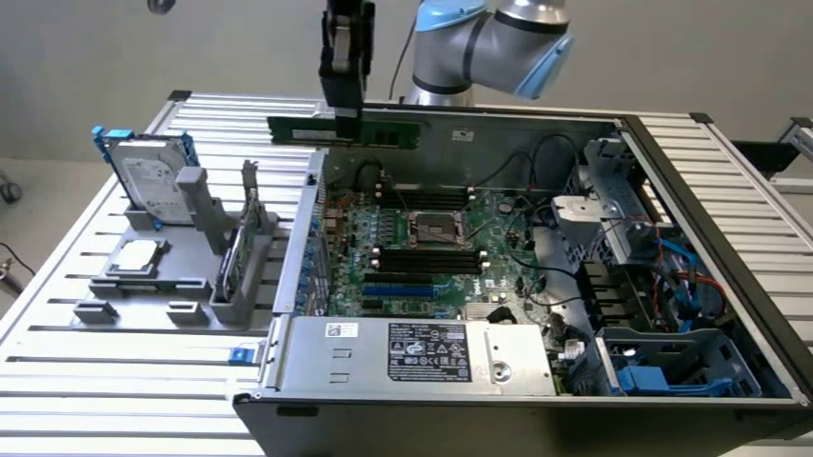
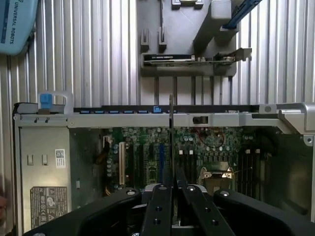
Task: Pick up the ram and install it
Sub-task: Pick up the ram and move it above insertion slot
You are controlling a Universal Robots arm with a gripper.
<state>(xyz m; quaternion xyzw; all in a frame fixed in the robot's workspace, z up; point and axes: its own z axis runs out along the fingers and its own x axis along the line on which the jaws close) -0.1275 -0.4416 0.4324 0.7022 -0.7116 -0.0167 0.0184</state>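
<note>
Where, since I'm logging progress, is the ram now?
The ram is clamped in the gripper, in the air over a corner of the open computer case, toward the exterior view's left.

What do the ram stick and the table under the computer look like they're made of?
The ram looks like matte green circuit-board laminate, with dark chips along it. The table seems bare metal, probably aluminium: silver ribbed slats with a dull sheen.

Long, thin green ram (image 1: 387, 131), level, in the claw (image 1: 343, 119), aloft over the case (image 1: 610, 122) rim.
</note>
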